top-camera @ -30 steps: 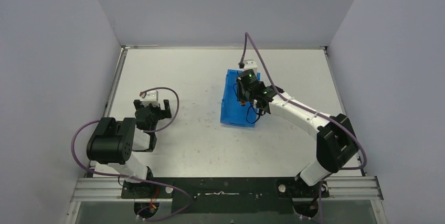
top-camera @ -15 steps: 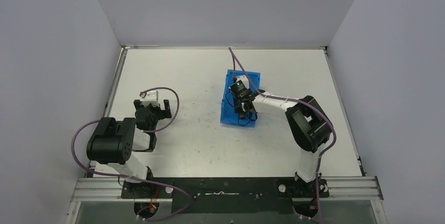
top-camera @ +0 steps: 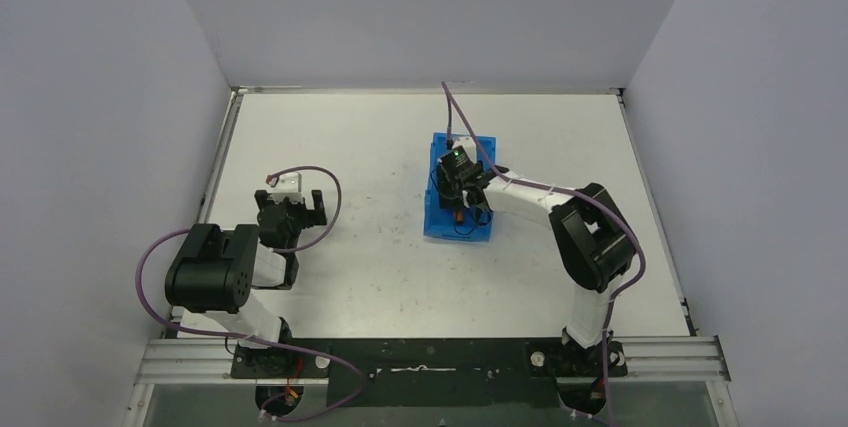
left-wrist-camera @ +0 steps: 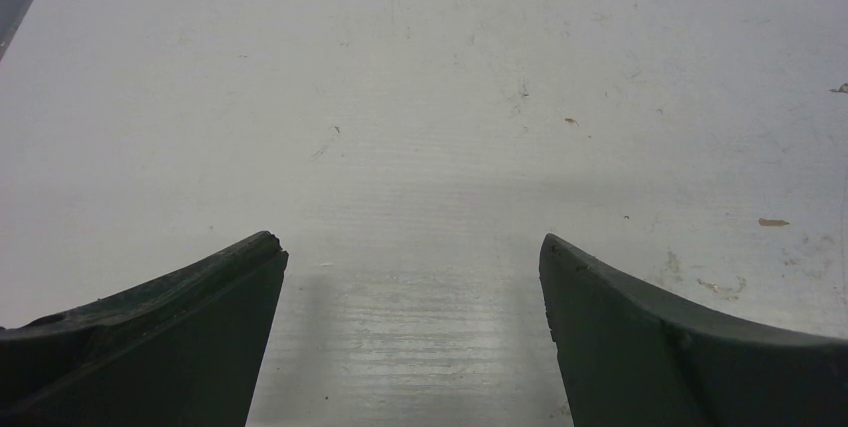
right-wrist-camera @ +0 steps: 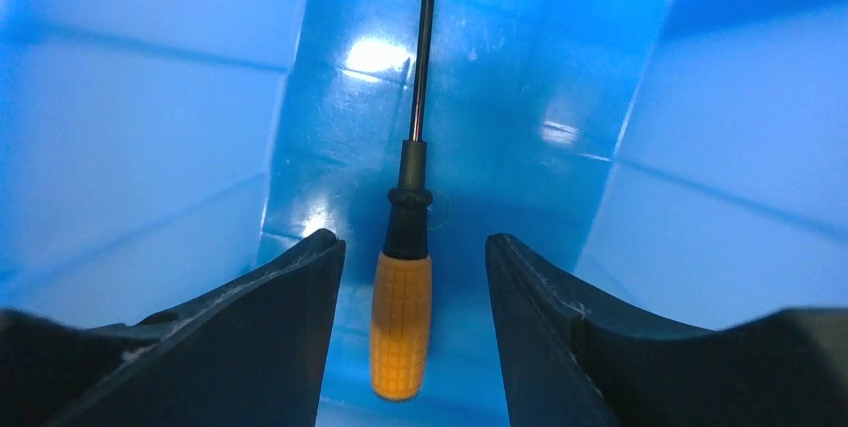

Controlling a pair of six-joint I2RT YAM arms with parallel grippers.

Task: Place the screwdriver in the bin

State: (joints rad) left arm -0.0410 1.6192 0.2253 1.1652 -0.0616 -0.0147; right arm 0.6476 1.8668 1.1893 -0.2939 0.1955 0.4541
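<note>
Screwdriver down: orange cross-hatched handle, thin black shaft, flat on the blue bin floor. Left pincer gapes wide, empty. Right pincer parted, flanking the handle, not touching. Scuffed white counter, grey walls.

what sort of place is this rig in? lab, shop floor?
Probably a robot lab test cell: plain grey walls box in a white table, and the left arm and right arm are bolted to a metal rail at its near edge.
</note>
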